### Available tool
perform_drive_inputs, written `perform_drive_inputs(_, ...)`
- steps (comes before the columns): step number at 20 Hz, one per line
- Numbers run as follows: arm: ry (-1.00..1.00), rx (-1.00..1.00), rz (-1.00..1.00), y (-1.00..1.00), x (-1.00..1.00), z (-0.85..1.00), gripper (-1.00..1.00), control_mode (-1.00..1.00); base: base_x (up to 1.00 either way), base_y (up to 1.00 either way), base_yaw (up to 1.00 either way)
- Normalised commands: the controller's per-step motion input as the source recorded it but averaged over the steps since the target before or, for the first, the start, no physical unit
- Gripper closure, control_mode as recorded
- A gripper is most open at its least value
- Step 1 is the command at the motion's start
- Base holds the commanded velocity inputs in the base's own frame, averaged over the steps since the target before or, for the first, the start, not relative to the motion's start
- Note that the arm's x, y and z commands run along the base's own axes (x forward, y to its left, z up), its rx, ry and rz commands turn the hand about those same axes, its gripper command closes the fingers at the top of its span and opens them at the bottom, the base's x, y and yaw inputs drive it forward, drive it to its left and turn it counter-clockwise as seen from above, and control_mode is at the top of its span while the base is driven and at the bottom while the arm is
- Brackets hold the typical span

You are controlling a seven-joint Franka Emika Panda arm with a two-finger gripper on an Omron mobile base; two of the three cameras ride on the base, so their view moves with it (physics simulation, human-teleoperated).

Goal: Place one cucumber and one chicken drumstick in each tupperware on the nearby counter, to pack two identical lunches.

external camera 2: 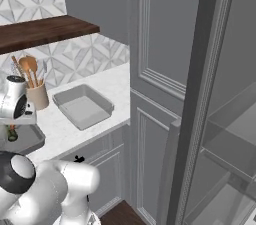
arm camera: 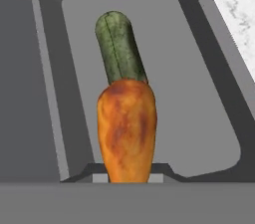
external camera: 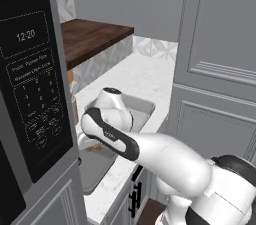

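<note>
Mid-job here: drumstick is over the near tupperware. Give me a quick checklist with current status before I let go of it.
1. Drumstick is over the near tupperware, inside its walls: ok.
2. Cucumber already lies in that tupperware: ok.
3. Drumstick rests on the floor, not hanging above it: cannot tell; its far end overlaps the cucumber in the hand view.
4. Grip on the drumstick: ok; it is held between the gripper tips.
5. Far tupperware stands on the counter and holds nothing yet, ready for the second lunch: ok.
6. Utensil cup stands apart from both tupperware: ok.
</note>
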Motion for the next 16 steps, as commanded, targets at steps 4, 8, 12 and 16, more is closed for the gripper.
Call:
perform_drive_inputs(4, 0.05, 0.0, 0.05, 0.01, 0.5, -0.43, 1.0, -1.0, 0.0, 0.0, 0.0)
perform_drive_inputs(8, 0.01, 0.0, 0.02, 0.26, 0.04, -0.49, 1.0, -1.0, 0.0, 0.0, 0.0)
perform_drive_inputs(12, 0.0, 0.0, 0.0, 0.22, 0.0, -0.39, 1.0, -1.0, 0.0, 0.0, 0.0)
perform_drive_inputs(16, 0.0, 0.0, 0.0, 0.14, 0.02, -0.45, 1.0, -1.0, 0.0, 0.0, 0.0)
